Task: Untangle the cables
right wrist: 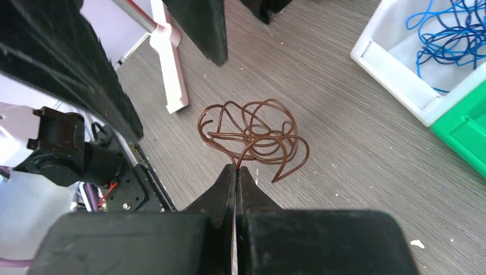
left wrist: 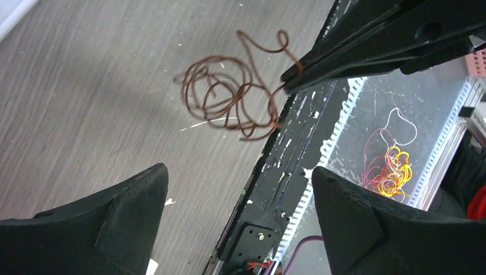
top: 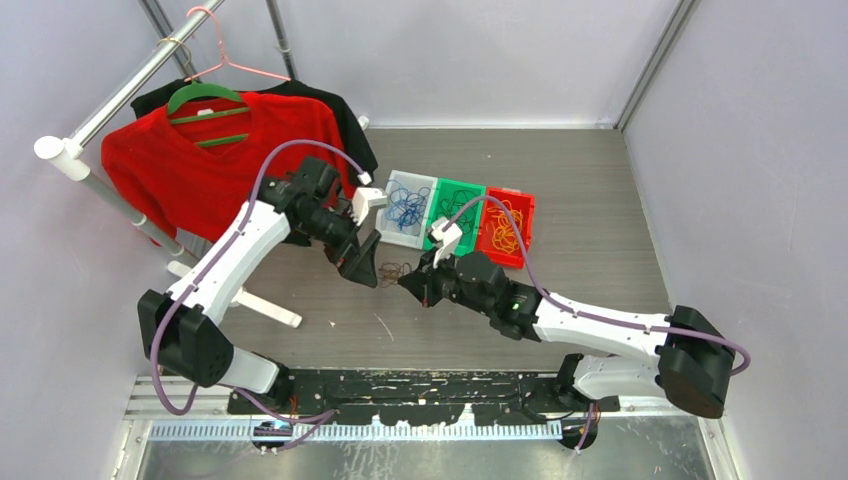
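Note:
A loose clump of dark brown cables [top: 393, 271] [left wrist: 220, 91] [right wrist: 252, 134] hangs in the air above the grey wood table. My right gripper [right wrist: 236, 168] [top: 408, 283] [left wrist: 288, 77] is at the clump's near edge, shut on one brown strand. My left gripper [left wrist: 238, 169] [top: 362, 262] hangs open just left of the clump, touching nothing, with its fingers [right wrist: 206, 28] showing at the top of the right wrist view. Blue cables [top: 408, 207] [right wrist: 447, 28] lie in a white bin [top: 400, 238] [right wrist: 401, 63]. Yellow-orange cables [top: 503, 228] fill a red bin [top: 528, 210].
A green bin [top: 462, 186] [right wrist: 464, 132] with dark cables sits between the white and red bins. A clothes rack with a red sweater [top: 220, 150] stands at the left, its white foot [top: 265, 308] [right wrist: 172, 63] on the table. Loose yellow wires [left wrist: 392, 169] lie on the metal shelf below the table's near edge.

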